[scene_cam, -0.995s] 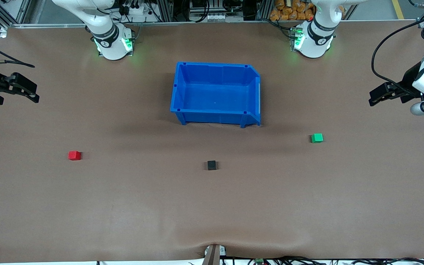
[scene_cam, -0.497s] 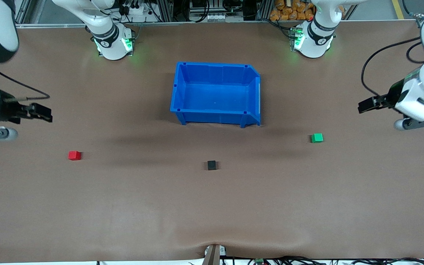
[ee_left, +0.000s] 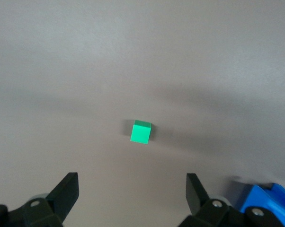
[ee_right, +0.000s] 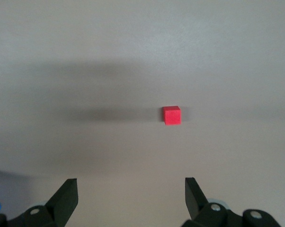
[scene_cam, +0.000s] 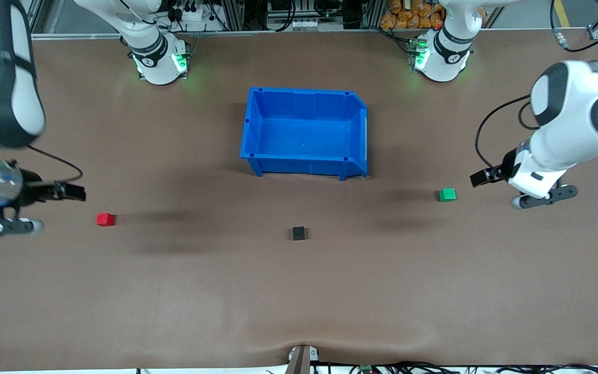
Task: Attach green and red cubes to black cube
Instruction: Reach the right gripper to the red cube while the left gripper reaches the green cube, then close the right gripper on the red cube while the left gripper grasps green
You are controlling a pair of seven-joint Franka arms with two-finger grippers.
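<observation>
Approach step: left gripper (scene_cam: 480,177) and right gripper (scene_cam: 72,191), wide open, empty; next, descend onto green cube (scene_cam: 447,195), red cube (scene_cam: 105,219); black cube (scene_cam: 299,233) lower centre.

Green cube (scene_cam: 447,195), red cube (scene_cam: 105,219), black cube (scene_cam: 299,233), blue bin (scene_cam: 304,165).

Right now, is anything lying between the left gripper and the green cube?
No. In the left wrist view, only bare table shows between the open left gripper and the green cube.
</observation>
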